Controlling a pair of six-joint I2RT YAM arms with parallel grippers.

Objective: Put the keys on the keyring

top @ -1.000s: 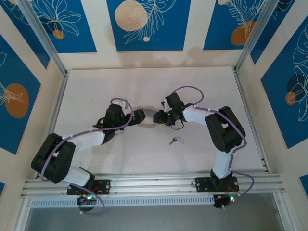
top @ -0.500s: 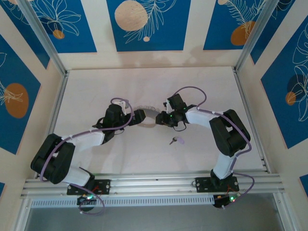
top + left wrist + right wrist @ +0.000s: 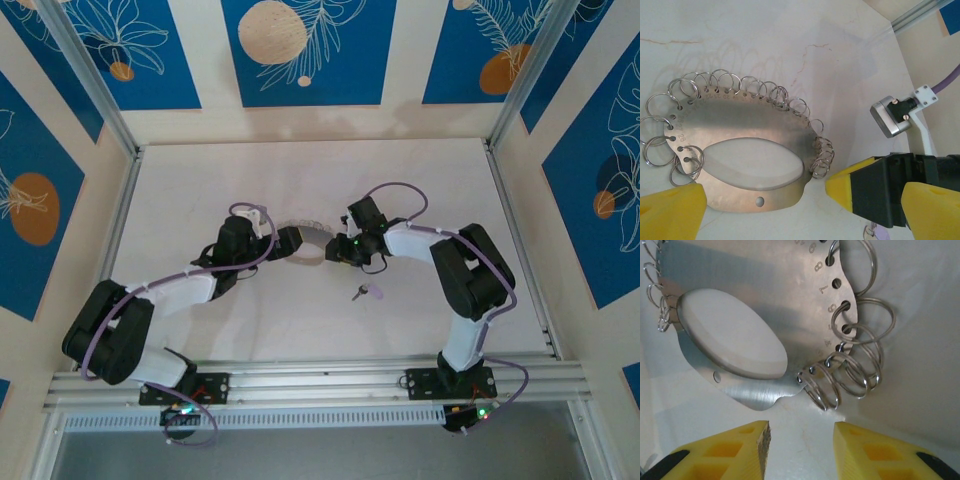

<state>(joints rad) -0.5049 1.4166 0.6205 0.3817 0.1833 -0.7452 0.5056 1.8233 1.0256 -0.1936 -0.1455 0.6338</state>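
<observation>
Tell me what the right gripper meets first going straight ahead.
Likely the keyring's near edge, where small split rings hang, just ahead of the open right gripper; its height above it is unclear.

Bright, even overhead light washes the pale worktop [image 3: 300,320], with soft shadows under the arms [image 3: 180,290]. Both wrist views are sharp; the keyring [image 3: 740,120] casts faint ring shadows and its brushed metal shows mild glare.

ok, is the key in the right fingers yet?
No, the key lies on the table, and the right fingers stand open with nothing between them.
</observation>
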